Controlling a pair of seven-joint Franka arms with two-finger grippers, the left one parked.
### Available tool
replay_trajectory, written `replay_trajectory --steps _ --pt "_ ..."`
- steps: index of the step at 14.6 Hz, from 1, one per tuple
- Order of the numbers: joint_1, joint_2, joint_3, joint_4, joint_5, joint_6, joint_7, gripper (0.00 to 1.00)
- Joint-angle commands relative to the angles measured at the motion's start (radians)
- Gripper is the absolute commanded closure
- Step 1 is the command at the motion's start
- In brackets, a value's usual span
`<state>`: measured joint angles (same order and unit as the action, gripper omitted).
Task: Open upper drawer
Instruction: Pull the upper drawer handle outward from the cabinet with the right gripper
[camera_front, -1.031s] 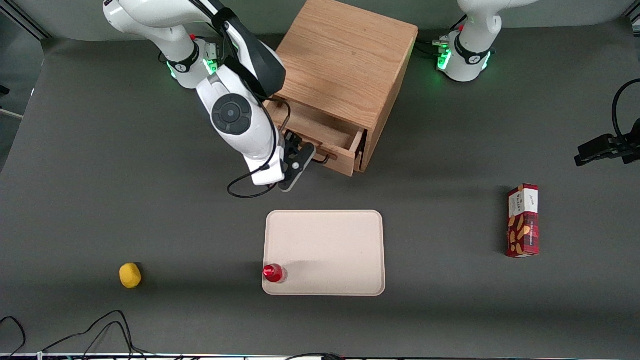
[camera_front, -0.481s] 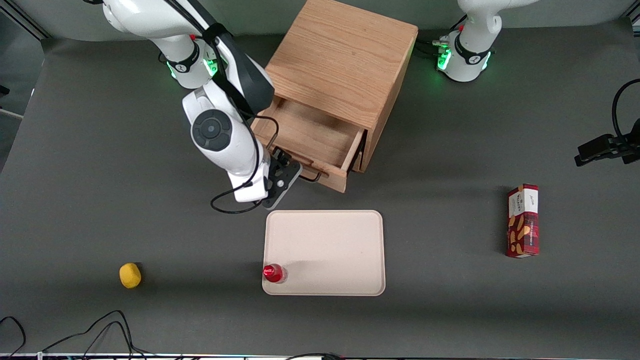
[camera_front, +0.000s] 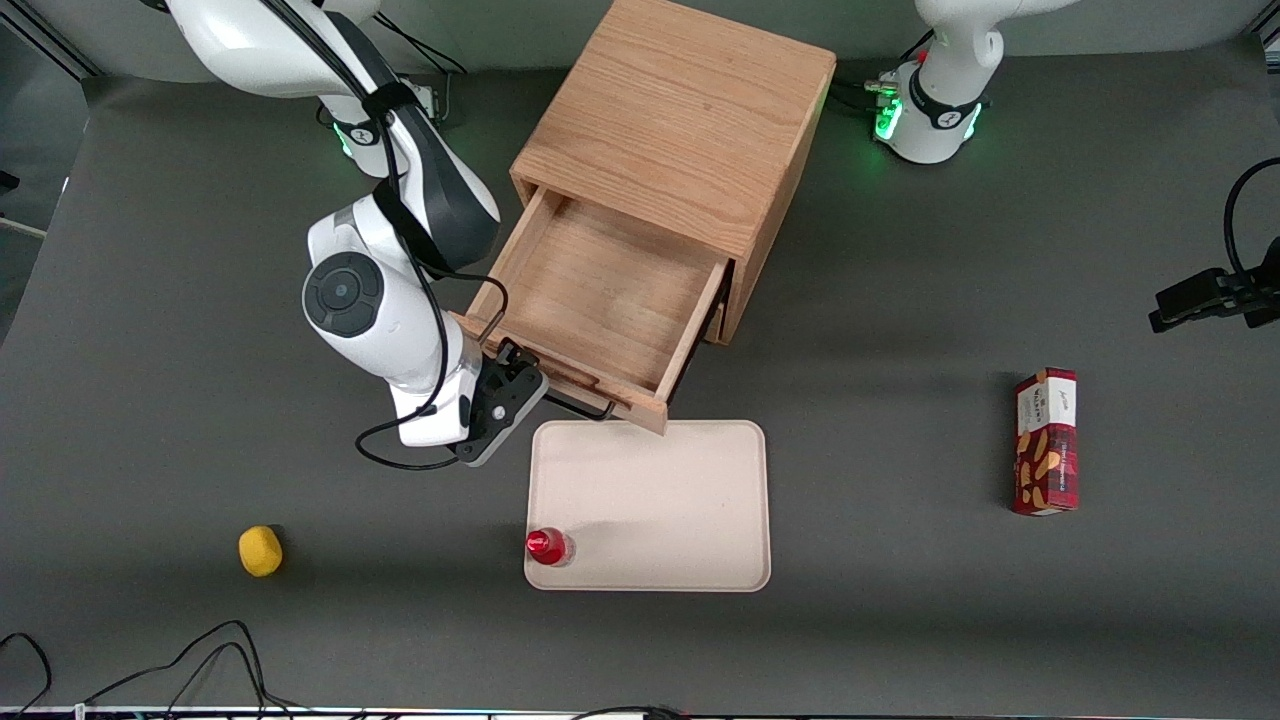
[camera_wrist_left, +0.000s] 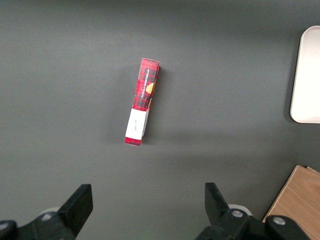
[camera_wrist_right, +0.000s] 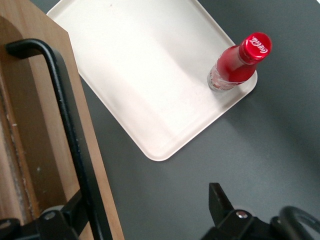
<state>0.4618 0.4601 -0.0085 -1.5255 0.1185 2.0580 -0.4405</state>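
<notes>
The upper drawer (camera_front: 600, 290) of the oak cabinet (camera_front: 690, 110) stands pulled far out, and its inside is bare wood. Its black wire bar handle (camera_front: 580, 405) runs along the drawer front, also in the right wrist view (camera_wrist_right: 60, 100). My right gripper (camera_front: 517, 378) is at the handle's end toward the working arm's side, in front of the drawer. In the wrist view the gripper (camera_wrist_right: 145, 202) is open. One finger (camera_wrist_right: 67, 212) sits between the bar and the drawer front (camera_wrist_right: 30, 130); the other (camera_wrist_right: 217, 200) is wide of it over the table. The lower drawer is hidden beneath.
A cream tray (camera_front: 660, 490) lies just in front of the drawer, with a red-capped bottle (camera_front: 547, 546) on its near corner; the drawer's corner overhangs the tray's edge. A yellow lump (camera_front: 260, 550) lies toward the working arm's end, a red snack box (camera_front: 1046, 440) toward the parked arm's.
The upper drawer has slid much farther out toward the front camera. My gripper has moved the same way with the handle, now close to the tray.
</notes>
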Motion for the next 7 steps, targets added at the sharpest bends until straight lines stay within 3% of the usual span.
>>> replay_trajectory --steps 1,7 --pt "0.000 0.017 -0.008 0.038 -0.010 0.008 -0.018 0.00" --pt "0.000 0.023 -0.016 0.056 0.000 0.016 -0.012 0.00"
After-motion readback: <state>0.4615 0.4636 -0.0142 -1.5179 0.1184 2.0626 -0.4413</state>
